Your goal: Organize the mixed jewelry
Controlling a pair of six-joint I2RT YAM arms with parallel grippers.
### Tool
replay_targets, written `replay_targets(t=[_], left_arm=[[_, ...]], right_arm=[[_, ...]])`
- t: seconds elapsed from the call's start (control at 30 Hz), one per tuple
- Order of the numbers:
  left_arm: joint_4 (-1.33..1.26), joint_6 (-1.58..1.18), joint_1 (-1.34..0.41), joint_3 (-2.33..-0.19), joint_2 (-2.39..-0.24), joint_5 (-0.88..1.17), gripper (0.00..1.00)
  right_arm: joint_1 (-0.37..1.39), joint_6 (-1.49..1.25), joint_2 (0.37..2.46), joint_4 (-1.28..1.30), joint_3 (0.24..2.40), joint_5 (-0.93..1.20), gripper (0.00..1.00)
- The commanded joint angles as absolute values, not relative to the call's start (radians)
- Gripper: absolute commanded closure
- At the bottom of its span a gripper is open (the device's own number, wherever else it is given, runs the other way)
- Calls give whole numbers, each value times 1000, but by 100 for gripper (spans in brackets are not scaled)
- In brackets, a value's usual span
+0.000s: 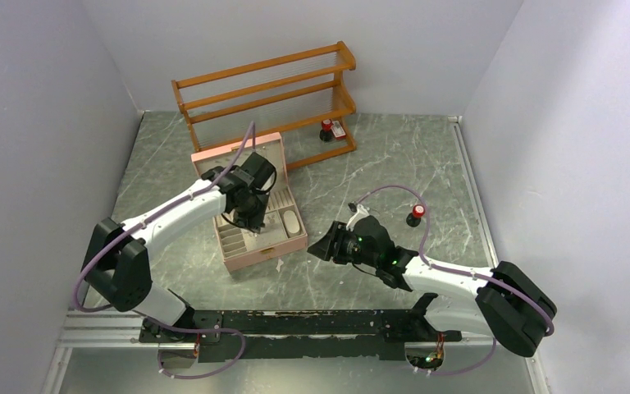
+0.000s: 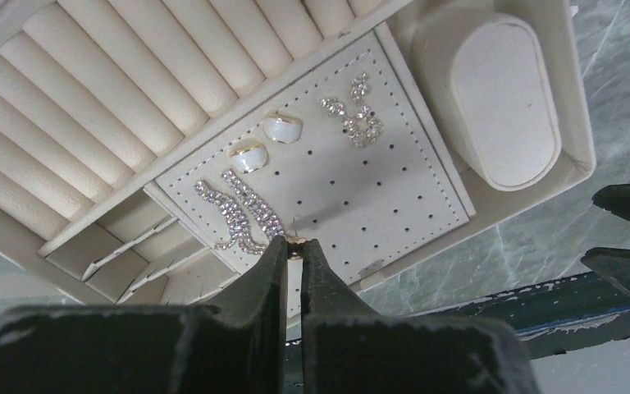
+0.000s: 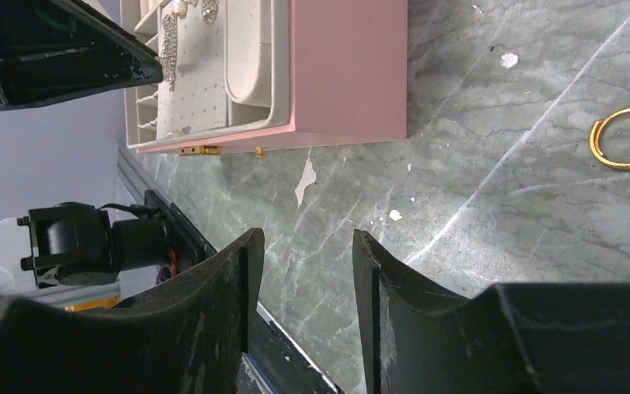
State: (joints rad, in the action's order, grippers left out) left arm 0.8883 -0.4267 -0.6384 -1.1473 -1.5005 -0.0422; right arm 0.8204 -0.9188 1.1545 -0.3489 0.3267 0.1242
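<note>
Left wrist view: my left gripper (image 2: pixel 294 246) is clenched on a tiny gold piece (image 2: pixel 296 240), pinched right at the tips. It sits just over the near edge of the perforated pad (image 2: pixel 394 180) inside the pink box (image 1: pixel 267 254). On that pad I see two white-and-gold earrings (image 2: pixel 265 144), a pair of long sparkly strips (image 2: pixel 238 209) and a sparkly cluster (image 2: pixel 357 111). Beyond the pad lie ring rolls (image 2: pixel 115 90), and an oval cushion (image 2: pixel 504 98) sits beside it. My right gripper (image 3: pixel 299 246) hangs released, nothing between its fingers, above the table (image 3: pixel 500 246) near the box. A gold ring (image 3: pixel 627 138) lies loose on the table, apart from the box.
</note>
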Motion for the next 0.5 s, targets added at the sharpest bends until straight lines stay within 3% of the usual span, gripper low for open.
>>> replay_targets(t=[0.0, 0.47], left_arm=[[891, -420, -630, -1205, -1505, -16, 95], [916, -392, -629, -1208, -1548, -15, 95]], right_arm=[[830, -909, 1150, -361, 333, 97, 52], [834, -917, 1183, -383, 330, 107, 53]])
